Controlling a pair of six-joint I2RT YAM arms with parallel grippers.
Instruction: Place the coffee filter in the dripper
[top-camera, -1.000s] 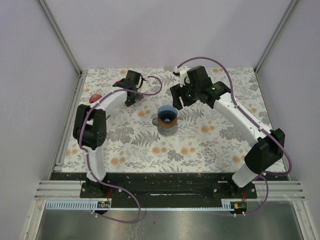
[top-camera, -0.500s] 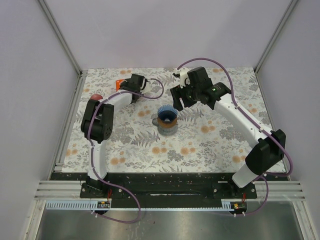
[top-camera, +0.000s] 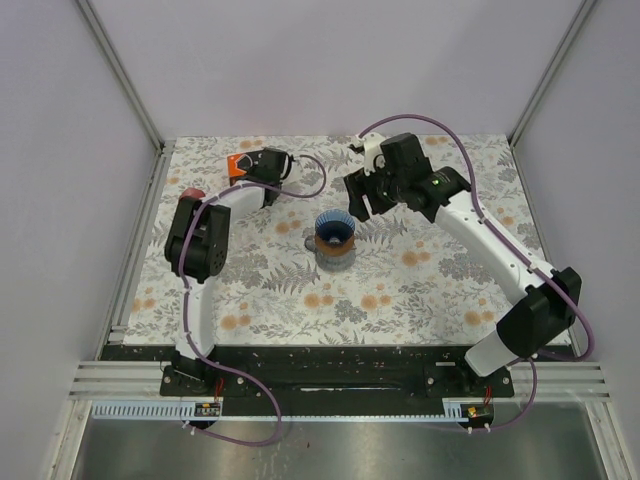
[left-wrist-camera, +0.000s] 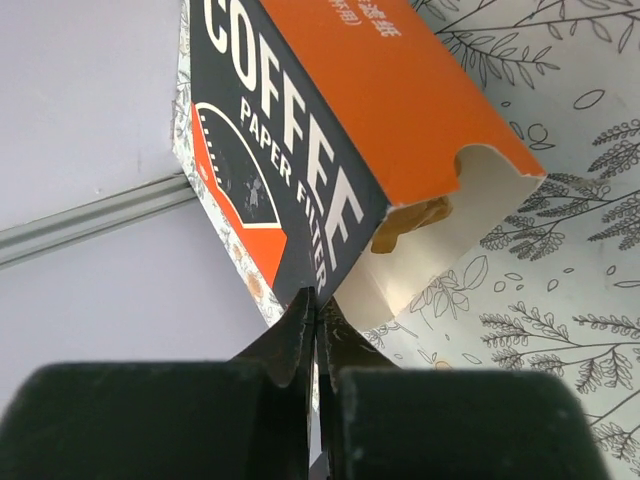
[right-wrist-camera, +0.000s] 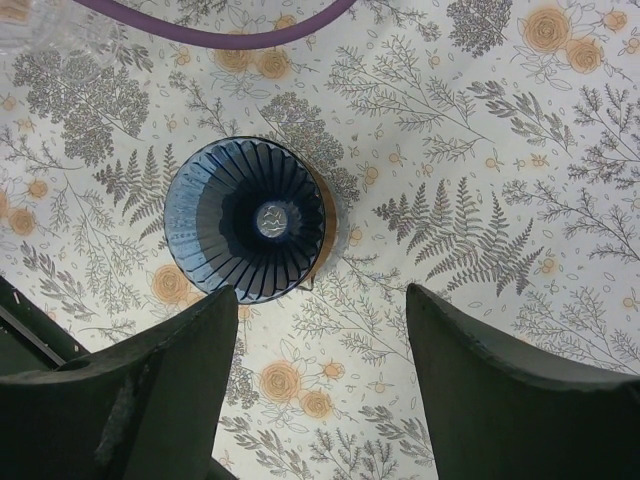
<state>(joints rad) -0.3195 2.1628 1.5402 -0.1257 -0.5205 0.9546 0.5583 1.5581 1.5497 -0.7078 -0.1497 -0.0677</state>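
Orange-and-black cardboard filter box (left-wrist-camera: 400, 90) lies on its side at the far left of the table (top-camera: 420, 280), mouth open, with brown paper filters (left-wrist-camera: 410, 222) showing just inside. No filter is out yet. The blue ribbed dripper (right-wrist-camera: 258, 220) stands mid-table, well apart from the box, and its cone is bare down to the drain hole, so the task looks to be at its first step: the extraction is not done, and the carry and the drop into the cone are all left. The left gripper (left-wrist-camera: 316, 310) is at the lower edge of the box mouth with its fingers pressed together. Nothing brown shows between them, and they nip the cardboard edge. My guess is that it needs another try further inside the mouth to catch a filter. The right gripper (right-wrist-camera: 320, 300) hangs above the table just beside the dripper, fingers spread wide, holding nothing and touching nothing. Counts: one filter box, one dripper, two arms with one gripper each, and one small red object (top-camera: 190, 194) near the left edge of the table, too small to identify. The filters sit as a stack inside the box and there is no way to count them from here
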